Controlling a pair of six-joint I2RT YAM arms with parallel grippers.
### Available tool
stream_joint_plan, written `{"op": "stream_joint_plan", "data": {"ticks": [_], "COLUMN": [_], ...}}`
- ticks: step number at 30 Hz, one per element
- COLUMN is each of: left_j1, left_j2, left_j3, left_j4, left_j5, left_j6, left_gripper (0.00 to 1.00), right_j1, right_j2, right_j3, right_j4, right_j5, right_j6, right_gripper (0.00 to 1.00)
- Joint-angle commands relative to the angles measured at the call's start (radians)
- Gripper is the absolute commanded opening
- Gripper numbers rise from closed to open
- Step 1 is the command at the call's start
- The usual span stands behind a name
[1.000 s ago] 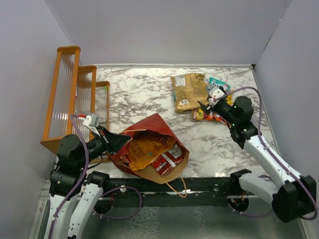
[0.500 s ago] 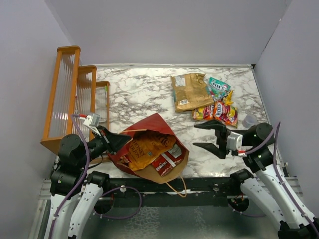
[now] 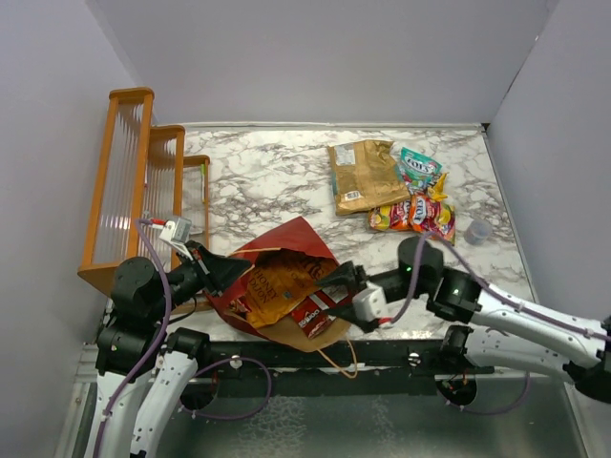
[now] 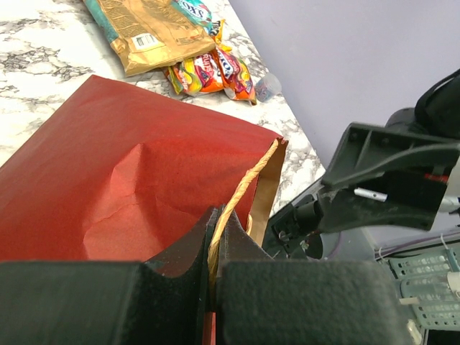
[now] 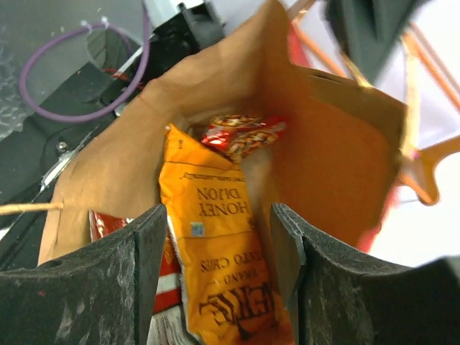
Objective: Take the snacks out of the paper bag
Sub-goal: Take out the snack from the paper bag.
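1. The paper bag point(image 3: 298, 240) lies on its side on the marbled surface point(image 3: 258, 176). Its dark red face is up and its brown mouth gapes toward the right arm.
2. The left hand point(image 3: 227, 272) is at the bag's left corner. Its fingers are pressed together on a twisted tan handle point(image 4: 237, 201) at the bag's rim, holding that edge raised.
3. The right hand point(image 3: 346, 294) sits at the bag's mouth with its fingers spread, gripping nothing.
4. Inside the bag lies an orange chip bag point(image 5: 215, 280), seen between the right hand's fingers. I cannot tell whether they touch it.
5. A red packet point(image 5: 241, 133) lies deeper in the bag, and another red packet point(image 3: 315, 313) lies near the bag's lower lip.
6. Well beyond the bag's mouth, out on the surface, are a gold-brown bag point(image 3: 361, 176), a teal-white pouch point(image 3: 418, 167) and red-yellow candy packs point(image 3: 420, 215), bunched together.
7. A small clear cup point(image 3: 476, 230) stands just beside the candy packs, on the side away from the bag.
8. An orange wooden rack point(image 3: 134, 181) stands on the bag's opposite side, behind the left hand.
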Motion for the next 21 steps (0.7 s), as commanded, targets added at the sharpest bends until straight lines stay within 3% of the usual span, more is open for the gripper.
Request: {"op": "stream_joint_plan", "data": {"ticks": [1, 5, 16, 21], "left_j1": [-0.003, -0.003, -0.003, -0.003], "left_j2": [-0.003, -0.002, 0.003, 0.003], "left_j3": [0.012, 0.022, 0.034, 0.034], "left_j4": [0.005, -0.003, -0.007, -0.007], "left_j5": [-0.008, -0.013, -0.016, -0.016], "left_j6": [0.0, 0.002, 0.002, 0.0], "left_gripper": [0.0, 0.0, 0.0, 0.0], "right_j1": [0.28, 0.361, 0.379, 0.379], "right_j2": [0.161, 0.323, 0.585, 0.648], "right_j3": [0.052, 0.081, 0.112, 0.118], "right_j4": [-0.038, -0.011, -0.032, 0.055], "right_j5": [0.553, 0.72, 0.879, 0.902], "right_j6": [-0.119, -0.137, -0.232, -0.257], "right_gripper": [0.59, 0.59, 0.58, 0.57]}}
